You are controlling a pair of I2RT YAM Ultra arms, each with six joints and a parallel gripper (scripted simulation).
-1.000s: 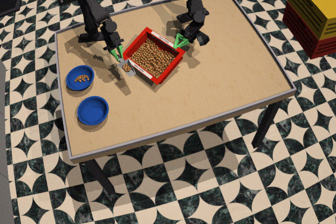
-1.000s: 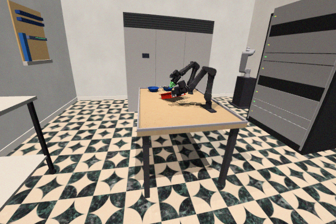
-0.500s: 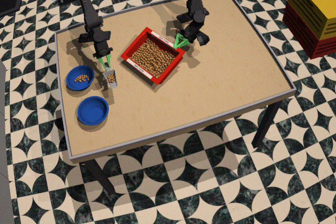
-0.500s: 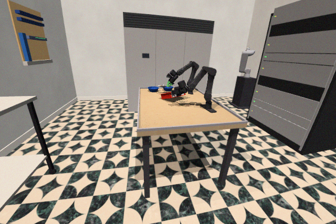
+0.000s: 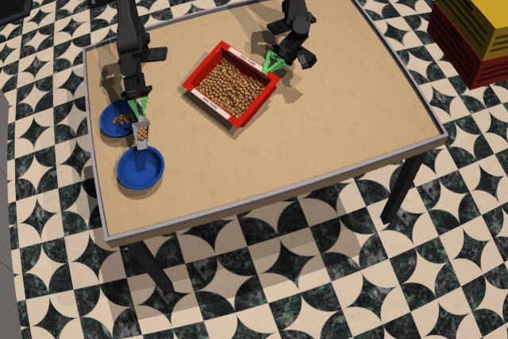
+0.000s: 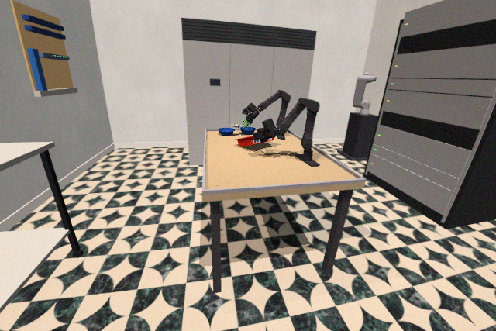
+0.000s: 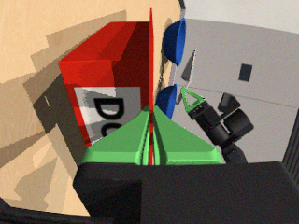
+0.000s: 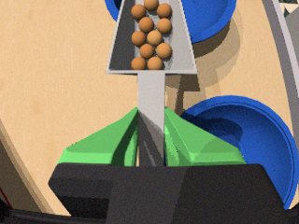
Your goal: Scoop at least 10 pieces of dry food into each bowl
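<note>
Setting: patterned tile floor [image 5: 286, 261] [image 6: 172, 239], pale surface [image 5: 348, 93] [image 6: 248, 170] with a raised grey edge.

Item, red box [image 5: 259, 102] [image 6: 245, 142] [image 7: 100, 47]: your landmark, holding a broad bed of round dry food [image 5: 232, 86].

Item, left gripper [image 5: 264, 71] [image 7: 150, 108]: your jaws are together on the box's wall near a corner.

Item, right gripper [image 5: 140, 117] [image 6: 244, 123] [image 7: 183, 89] [image 8: 151, 109]: you have its jaws clamped on the scoop's handle.

Item, scoop [image 5: 144, 143] [image 6: 232, 125] [image 7: 190, 70] [image 8: 179, 51]: aloft, well apart from the box, loaded with about eleven visible pieces, its tip by the bare bowl's near rim.

Item, bare bowl [image 5: 141, 182] [image 6: 226, 132] [image 7: 175, 42] [image 8: 210, 21]: well apart from the box, scoop's shadow inside.

Item, part-filled bowl [image 5: 107, 121] [image 6: 248, 131] [image 7: 166, 103] [image 8: 276, 135]: also well apart from the box, with a cluster of pieces; you cannot count them surely.
</note>
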